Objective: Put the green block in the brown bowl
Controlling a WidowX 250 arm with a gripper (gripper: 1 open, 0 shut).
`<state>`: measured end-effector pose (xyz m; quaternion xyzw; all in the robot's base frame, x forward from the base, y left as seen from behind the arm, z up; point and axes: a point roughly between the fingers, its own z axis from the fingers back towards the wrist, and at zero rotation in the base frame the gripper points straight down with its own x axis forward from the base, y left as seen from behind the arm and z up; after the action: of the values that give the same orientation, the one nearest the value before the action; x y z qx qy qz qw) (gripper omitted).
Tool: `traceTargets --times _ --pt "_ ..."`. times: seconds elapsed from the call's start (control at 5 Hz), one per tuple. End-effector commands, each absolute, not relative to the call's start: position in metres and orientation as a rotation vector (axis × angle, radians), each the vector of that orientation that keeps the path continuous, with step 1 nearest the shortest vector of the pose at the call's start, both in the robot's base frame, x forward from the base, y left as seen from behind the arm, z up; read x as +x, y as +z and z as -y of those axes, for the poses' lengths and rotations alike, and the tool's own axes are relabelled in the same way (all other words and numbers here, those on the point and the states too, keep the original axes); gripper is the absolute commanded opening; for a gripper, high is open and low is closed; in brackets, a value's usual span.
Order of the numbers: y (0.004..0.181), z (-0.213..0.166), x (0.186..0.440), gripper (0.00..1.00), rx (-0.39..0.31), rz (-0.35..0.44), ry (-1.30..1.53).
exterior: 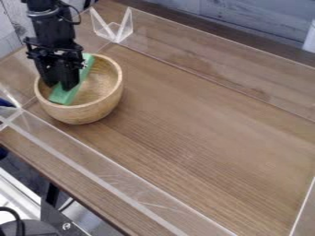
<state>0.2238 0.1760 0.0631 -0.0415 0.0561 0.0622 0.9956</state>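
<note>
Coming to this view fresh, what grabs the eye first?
The round brown wooden bowl, at the left of the bare-looking wooden table. Then the bright green block inside it, with the black gripper over the bowl's far-left part.
</note>
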Motion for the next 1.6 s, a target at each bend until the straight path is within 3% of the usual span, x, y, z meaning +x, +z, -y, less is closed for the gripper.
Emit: traceTargets --times 0.0,0.8,1.0,1.4 --pt "0.083 -0.181 0.236 0.00 -0.043 -0.051 0.116" --pt "0.083 -0.176 0.247 0.00 -0.049 -0.056 0.103" --pt "0.086 -0.175 0.249 1.00 -0.049 -0.058 0.099" --pt "0.108 -0.169 0.254 1.00 -0.061 -0.023 0.080"
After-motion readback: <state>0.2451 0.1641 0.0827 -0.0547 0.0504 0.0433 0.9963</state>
